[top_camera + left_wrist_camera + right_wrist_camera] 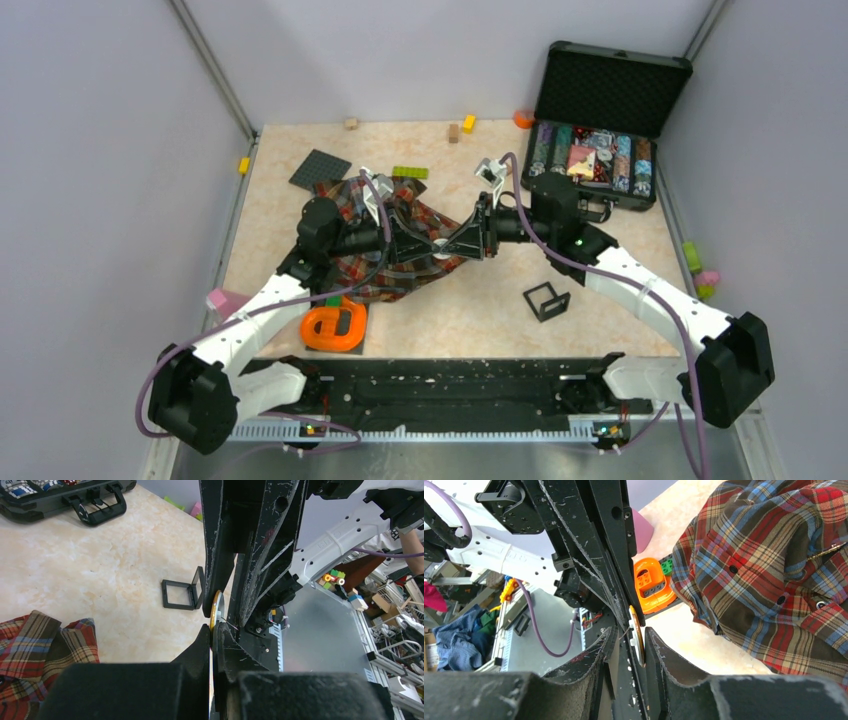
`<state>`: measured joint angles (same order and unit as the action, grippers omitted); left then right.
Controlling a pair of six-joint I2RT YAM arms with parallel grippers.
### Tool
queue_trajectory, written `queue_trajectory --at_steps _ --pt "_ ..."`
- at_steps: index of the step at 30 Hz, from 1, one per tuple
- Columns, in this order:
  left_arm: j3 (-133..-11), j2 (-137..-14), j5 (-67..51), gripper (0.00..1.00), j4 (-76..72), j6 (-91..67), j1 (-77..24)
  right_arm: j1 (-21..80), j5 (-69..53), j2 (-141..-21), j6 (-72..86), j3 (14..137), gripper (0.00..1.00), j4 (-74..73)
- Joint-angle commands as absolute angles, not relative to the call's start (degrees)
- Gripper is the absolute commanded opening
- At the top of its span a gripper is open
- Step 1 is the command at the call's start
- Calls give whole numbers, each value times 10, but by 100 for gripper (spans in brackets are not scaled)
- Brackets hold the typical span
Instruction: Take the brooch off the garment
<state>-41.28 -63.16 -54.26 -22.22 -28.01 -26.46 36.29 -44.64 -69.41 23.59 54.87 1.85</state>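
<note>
**Brooch, held on edge between two sets of jaws, clear of the shirt**

**Brooch** (216, 611): small round disc with a whitish face and gilt rim, seen edge-on in both wrist views. It is in the air above the worktop (100, 565), at the point where the two arms meet tip to tip. It is apart from the shirt (764, 570), and the left wrist view shows bare worktop between the two. A fine pin or wire shows at its back, too small to tell whether it is open or fastened.

**Left jaws:** together, clamped on one edge of the disc. Judged purpose: to keep the thin disc steady and presented edge-first to the other arm.

**Right jaws:** apart, one finger on each side of the disc's opposite edge. The right wrist view shows a gap, so they are not clamping. Judged purpose: placed to close on the disc for a hand-over, or to steady it.

**Shirt:** plaid in red, dark green, navy and yellow, lying crumpled on the worktop left of centre and partly under the arms. Dark buttons are visible, and no disc shows on the cloth.

**Nearby:** a small open black box (546, 301) on the worktop beside the right arm. It may be where the brooch goes, but that is only a guess.

**Progress, as judged:** the brooch looks free of the cloth, so the main step seems done and it remains to be set down.

**Risk:** the disc is gripped only by its rim and may twist or drop if the left jaws let go before the right jaws have closed
</note>
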Motion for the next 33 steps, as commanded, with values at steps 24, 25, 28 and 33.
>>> queue_trajectory --at_steps 24,25,28,33 --pt "-451 -624 -524 0 -206 -272 -272 390 -393 -690 185 601 18 -50" --pt "-452 -624 -525 0 -208 -276 -272 391 -389 -691 182 603 18 -54" --pt "-455 -627 -527 0 -207 -284 -272 394 -374 -691 172 608 17 -70" --pt "-460 -632 -528 0 -208 -303 -272 397 -368 -692 166 608 14 -78"
